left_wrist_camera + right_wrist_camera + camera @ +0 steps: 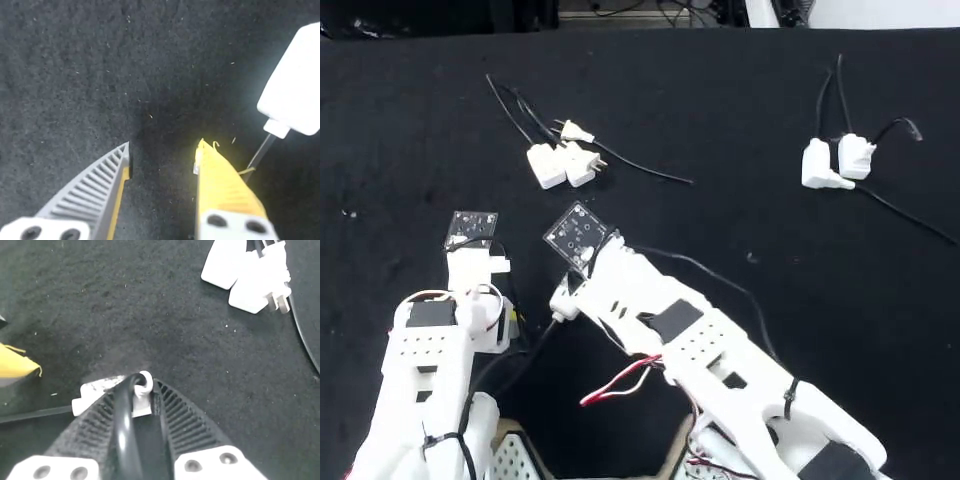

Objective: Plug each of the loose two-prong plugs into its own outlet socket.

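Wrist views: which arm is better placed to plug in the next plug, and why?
Right, probably. The right gripper is shut on a white plug with its black cable, pointing toward the cluster of sockets and plugs. The left gripper is open, empty, over bare table.

No text, label, number or sign can be read in any view. Each arm carries a small dark board on its wrist: the left board (472, 229) and the right board (578, 232). Both have tiny pale marks, but these are too small to read. The white plugs (563, 160) on the table (740, 100) have plain surfaces, and so does the white plug (141, 395) seen close in the right wrist view.
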Controlling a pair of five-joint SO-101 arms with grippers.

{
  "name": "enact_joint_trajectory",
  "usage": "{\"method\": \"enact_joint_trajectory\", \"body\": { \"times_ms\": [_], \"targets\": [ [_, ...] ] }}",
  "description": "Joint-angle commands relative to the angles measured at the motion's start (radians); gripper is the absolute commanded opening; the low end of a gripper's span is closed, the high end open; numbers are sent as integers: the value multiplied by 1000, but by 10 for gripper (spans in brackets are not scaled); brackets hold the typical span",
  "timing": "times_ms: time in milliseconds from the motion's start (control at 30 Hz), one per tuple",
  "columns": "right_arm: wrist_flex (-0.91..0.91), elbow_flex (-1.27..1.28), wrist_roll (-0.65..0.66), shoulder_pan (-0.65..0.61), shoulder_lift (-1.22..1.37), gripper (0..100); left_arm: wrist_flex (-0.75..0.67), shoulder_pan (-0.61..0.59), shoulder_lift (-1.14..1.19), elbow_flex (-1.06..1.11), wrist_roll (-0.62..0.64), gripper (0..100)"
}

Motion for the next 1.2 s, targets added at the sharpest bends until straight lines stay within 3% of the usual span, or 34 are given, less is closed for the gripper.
{"method": "enact_joint_trajectory", "body": {
  "times_ms": [0,1167],
  "targets": [
    [-21,-18,9,9,-35,10,-9,-5,-15,-10,3,216],
    [-78,1,5,46,12,10,-5,-5,-15,-10,3,216]
  ]
}}
